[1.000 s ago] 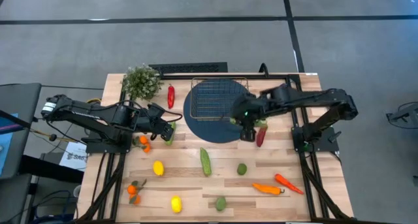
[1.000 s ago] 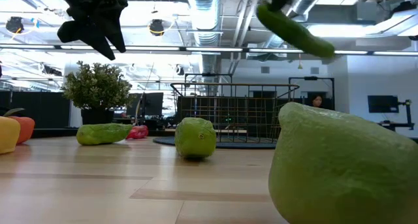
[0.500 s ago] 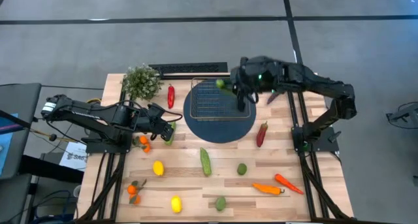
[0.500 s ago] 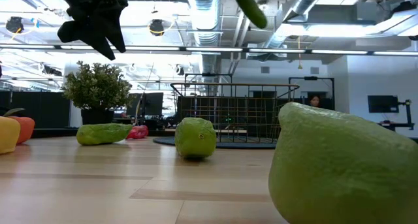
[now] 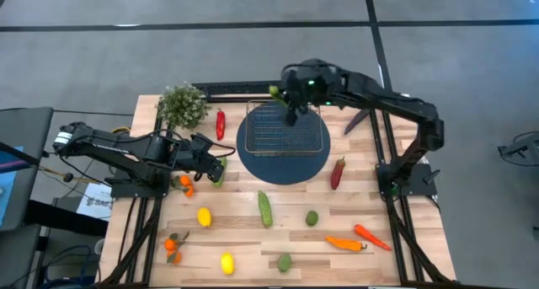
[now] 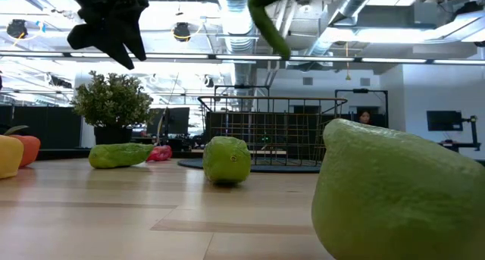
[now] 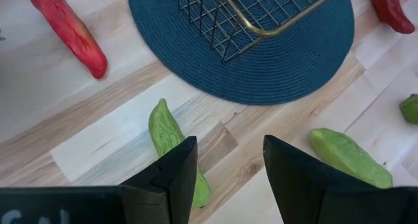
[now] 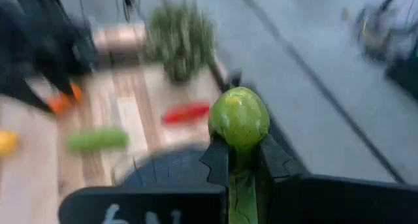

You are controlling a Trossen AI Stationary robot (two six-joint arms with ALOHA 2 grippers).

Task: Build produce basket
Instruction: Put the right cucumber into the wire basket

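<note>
While clamped on a long green toy cucumber (image 8: 239, 119), right gripper (image 5: 290, 95) hangs above the shallow dark wire basket (image 5: 286, 129) | left gripper (image 7: 225, 175) half-open, empty, above a green pepper (image 7: 166, 136).

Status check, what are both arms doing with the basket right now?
Right gripper shut on green cucumber, high over the basket. Left gripper open, low over a green pepper beside the mat. Basket empty.

Right claw (image 5: 289, 104) clamped, raised at table's back; left claw (image 7: 225, 162) parted, low.
</note>
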